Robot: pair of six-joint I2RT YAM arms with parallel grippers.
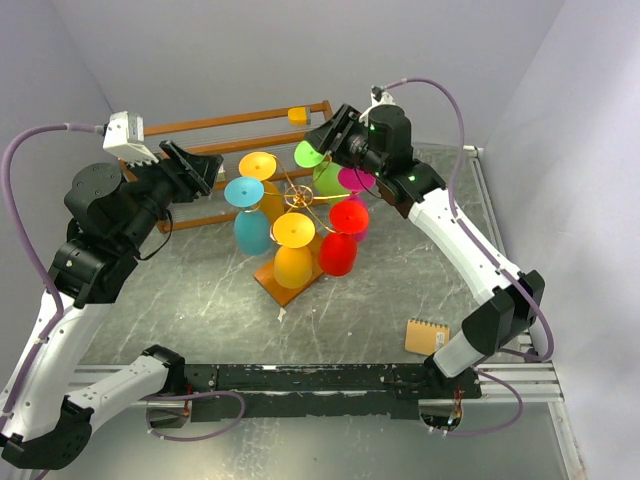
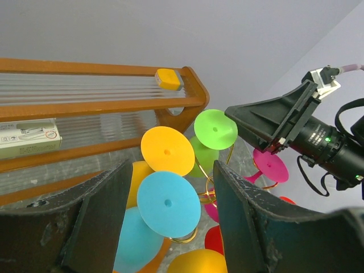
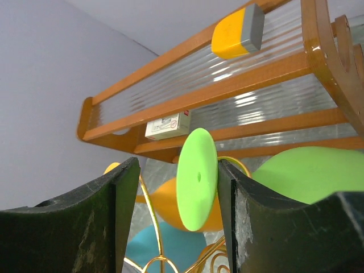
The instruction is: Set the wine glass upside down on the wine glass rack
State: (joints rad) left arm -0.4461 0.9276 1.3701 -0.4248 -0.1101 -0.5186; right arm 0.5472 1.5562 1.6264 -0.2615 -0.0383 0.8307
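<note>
Right wrist view: right gripper (image 3: 179, 165) stood open astride green wine glass (image 3: 196, 177) at frame centre, apparently so wine glass rack (image 1: 278, 285) bore it inverted; left gripper (image 2: 170, 170) also open.

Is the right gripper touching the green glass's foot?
Cannot tell. Right wrist view: the green foot clears one finger, but its other edge lines up against the second, no plain gap.

The left arm (image 1: 45, 350) and right arm (image 1: 455, 240) are built of white shells linked by black joints; each is trailed by a lilac cable (image 1: 18, 180); a white block (image 1: 130, 135) is mounted at the left wrist; small green lights (image 1: 372, 127) are lit on the right wrist; broad black fingers (image 2: 96, 222), scuffed grey, are fitted to both.
</note>
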